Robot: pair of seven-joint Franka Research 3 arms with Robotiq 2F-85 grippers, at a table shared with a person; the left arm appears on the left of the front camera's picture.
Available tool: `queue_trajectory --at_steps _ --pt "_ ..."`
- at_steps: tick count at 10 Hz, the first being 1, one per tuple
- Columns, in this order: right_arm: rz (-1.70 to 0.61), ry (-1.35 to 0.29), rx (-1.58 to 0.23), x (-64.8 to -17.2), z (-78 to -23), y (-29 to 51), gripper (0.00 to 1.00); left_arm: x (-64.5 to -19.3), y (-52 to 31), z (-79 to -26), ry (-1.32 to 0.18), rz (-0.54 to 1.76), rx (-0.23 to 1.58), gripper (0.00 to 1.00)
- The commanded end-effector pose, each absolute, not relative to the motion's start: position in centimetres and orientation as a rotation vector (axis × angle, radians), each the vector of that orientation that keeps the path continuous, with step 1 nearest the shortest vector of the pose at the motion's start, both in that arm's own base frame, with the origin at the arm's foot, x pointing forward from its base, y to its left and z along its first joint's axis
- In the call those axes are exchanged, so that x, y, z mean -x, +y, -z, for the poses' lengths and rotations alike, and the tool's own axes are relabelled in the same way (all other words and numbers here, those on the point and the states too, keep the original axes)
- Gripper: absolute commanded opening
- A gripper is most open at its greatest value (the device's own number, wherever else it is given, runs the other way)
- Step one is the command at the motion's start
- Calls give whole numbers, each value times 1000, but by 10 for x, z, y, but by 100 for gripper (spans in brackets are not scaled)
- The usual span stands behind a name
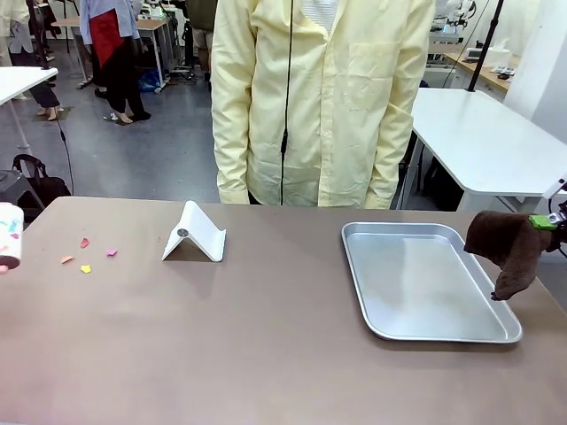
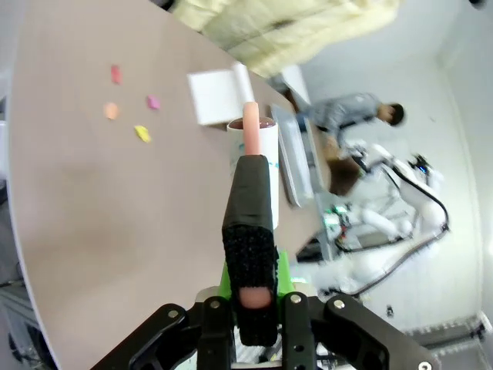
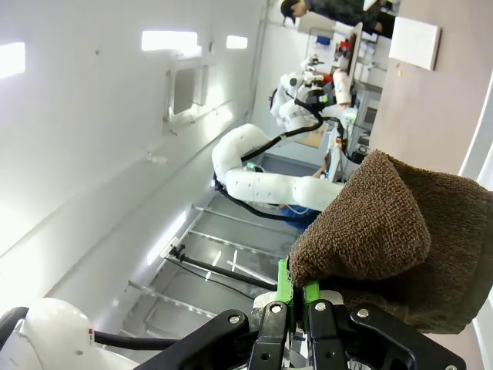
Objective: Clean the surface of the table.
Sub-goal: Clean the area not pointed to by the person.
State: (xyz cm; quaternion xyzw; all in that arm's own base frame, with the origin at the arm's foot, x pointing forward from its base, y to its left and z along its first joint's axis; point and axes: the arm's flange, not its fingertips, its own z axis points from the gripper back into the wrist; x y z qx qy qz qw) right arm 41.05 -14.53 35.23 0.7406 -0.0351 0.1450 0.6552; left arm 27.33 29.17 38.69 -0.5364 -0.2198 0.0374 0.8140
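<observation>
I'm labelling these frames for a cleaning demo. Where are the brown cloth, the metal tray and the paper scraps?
brown cloth (image 1: pixel 505 250), front view, its hanging folds.
metal tray (image 1: pixel 425 283), front view, its bare floor.
paper scraps (image 1: pixel 86 268), front view, the yellow scrap.

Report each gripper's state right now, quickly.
Left gripper: shut on the lint roller, gripping its pink handle.
Right gripper: shut on the brown cloth.

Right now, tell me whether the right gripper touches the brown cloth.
Touching: in the right wrist view the right gripper pinches the brown cloth between its pads.
</observation>
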Motion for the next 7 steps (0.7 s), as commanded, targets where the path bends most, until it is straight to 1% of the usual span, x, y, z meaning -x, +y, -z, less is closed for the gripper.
queue_trajectory --at_steps 1,3,4,5,7 --pt "-314 -74 -1692 -414 -358 -146 6 -307 270 -386 -427 -245 1127 22" --pt "-314 -74 -1692 -414 -358 -146 6 -343 277 -374 -400 -423 1072 22" --pt "-314 -74 -1692 -414 -358 -146 6 -354 276 -369 -368 -442 1066 22" --pt "-314 -74 -1692 -414 -358 -146 6 -360 275 -365 -367 -463 1025 22" --pt "-314 -74 -1692 -414 -358 -146 6 -364 268 -355 -367 -424 931 22"
